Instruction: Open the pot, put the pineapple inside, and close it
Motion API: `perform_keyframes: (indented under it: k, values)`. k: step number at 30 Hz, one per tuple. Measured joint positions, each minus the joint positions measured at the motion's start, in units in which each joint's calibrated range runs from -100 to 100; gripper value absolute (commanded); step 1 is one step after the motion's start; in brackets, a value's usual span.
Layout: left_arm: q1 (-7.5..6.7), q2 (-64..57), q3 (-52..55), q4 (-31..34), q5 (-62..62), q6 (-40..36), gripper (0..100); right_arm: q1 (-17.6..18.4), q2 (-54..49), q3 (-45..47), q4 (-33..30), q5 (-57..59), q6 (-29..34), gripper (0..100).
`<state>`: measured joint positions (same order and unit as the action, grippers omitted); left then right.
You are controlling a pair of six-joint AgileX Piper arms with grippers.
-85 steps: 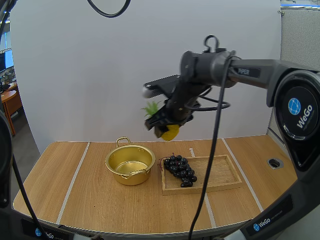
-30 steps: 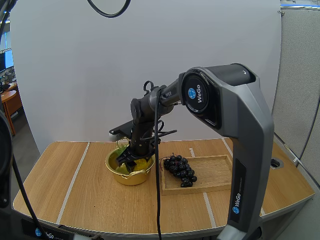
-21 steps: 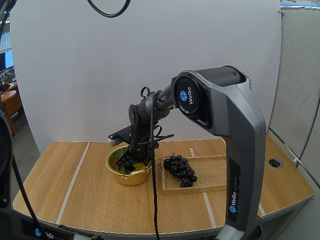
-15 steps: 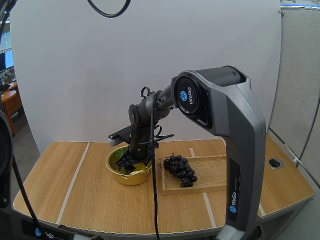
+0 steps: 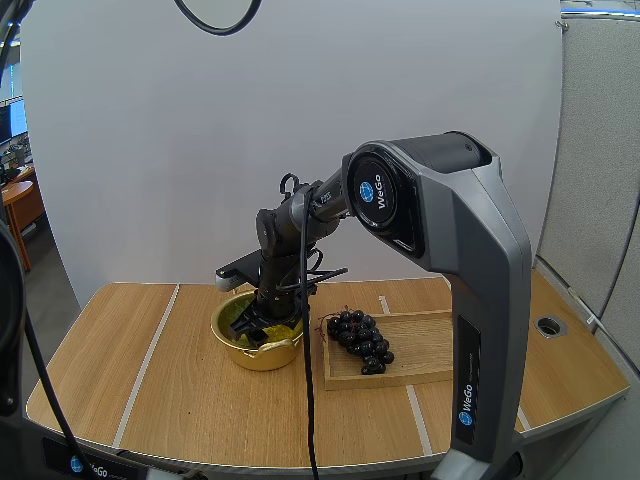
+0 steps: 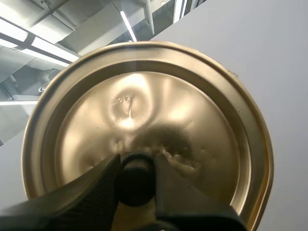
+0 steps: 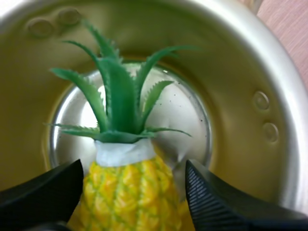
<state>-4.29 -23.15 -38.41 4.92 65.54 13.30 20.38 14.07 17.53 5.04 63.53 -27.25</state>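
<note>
The golden pot (image 5: 262, 354) stands uncovered on the table left of centre. My right gripper (image 5: 255, 322) reaches down into it. In the right wrist view the yellow pineapple (image 7: 126, 202) with green leaves lies inside the pot (image 7: 250, 72), leaves toward the top. My right gripper (image 7: 134, 166) is open, one finger at each side of the fruit, with a thin gap at one side. In the left wrist view my left gripper (image 6: 136, 163) is shut on the black knob (image 6: 136, 180) of the golden lid (image 6: 144, 106), held up in the air.
A wooden tray (image 5: 440, 350) lies just right of the pot, with a bunch of dark grapes (image 5: 360, 340) on its left end. Bare wooden tabletop (image 5: 130, 360) stretches to the left and in front of the pot.
The right arm carried the pineapple down from high above the table into the pot. For the last half second it has stayed nearly still there, and its fingers now stand slightly off the fruit.
</note>
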Motion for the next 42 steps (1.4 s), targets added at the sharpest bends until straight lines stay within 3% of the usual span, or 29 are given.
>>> perform_keyframes:
  k: [18,25,42]
  values:
    - [0.00,0.0,0.0,0.0,0.0,0.0,0,0.0,-6.9,-2.9,0.1,5.2,0.0,100]
    - [0.00,0.0,0.0,0.0,0.0,0.0,0,0.0,-17.5,-2.7,0.1,12.8,0.0,100]
    - [0.00,0.0,0.0,0.0,0.0,0.0,0,0.0,-40.1,8.5,0.1,20.9,1.4,100]
